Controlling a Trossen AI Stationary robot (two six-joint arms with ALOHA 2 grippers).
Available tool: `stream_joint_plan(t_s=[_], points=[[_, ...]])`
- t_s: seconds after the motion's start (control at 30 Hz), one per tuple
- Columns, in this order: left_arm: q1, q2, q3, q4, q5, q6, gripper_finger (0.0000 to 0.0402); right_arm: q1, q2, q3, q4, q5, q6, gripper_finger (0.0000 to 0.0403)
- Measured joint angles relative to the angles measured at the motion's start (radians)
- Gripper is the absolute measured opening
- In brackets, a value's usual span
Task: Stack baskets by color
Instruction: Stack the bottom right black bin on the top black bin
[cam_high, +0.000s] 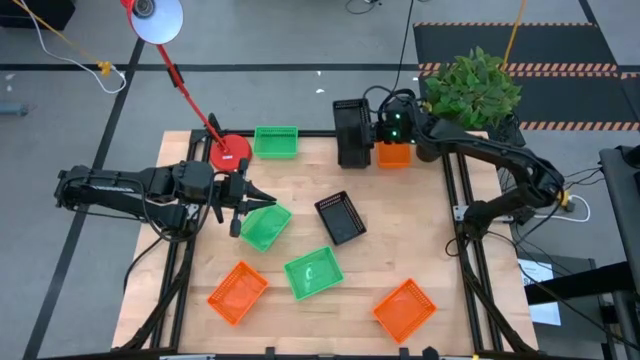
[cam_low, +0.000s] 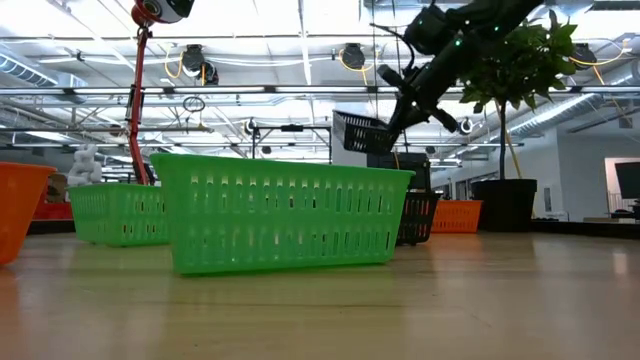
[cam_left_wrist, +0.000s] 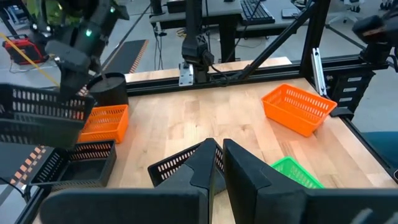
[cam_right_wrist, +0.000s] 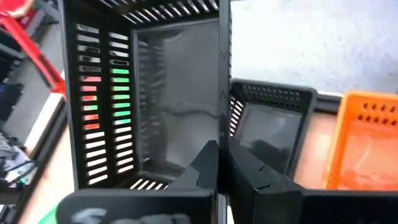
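No readable writing or brand shows anywhere. The right pincer (cam_right_wrist: 222, 163) is clamped on the rim of a black basket (cam_high: 352, 132), holding it in the air above another black basket (cam_right_wrist: 268, 134) at the table's (cam_high: 430, 240) far edge, just beside an orange basket (cam_high: 394, 154). The left pincer (cam_high: 243, 195), fingers closed and empty, hovers over the left side by a green basket (cam_high: 264, 226). Another black basket (cam_high: 340, 217) lies mid-table.
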Motion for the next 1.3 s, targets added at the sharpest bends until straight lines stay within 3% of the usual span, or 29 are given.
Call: stream_joint_plan(t_s=[0.53, 1.3], points=[[0.000, 0.000, 0.000, -0.003, 0.000, 0.000, 0.0035, -0.007, 0.103, -0.010, -0.023, -0.002, 0.045, 0.0006], [0.000, 0.000, 0.000, -0.003, 0.000, 0.009, 0.0035, -0.029, 0.105, -0.011, -0.074, 0.003, 0.063, 0.0006]])
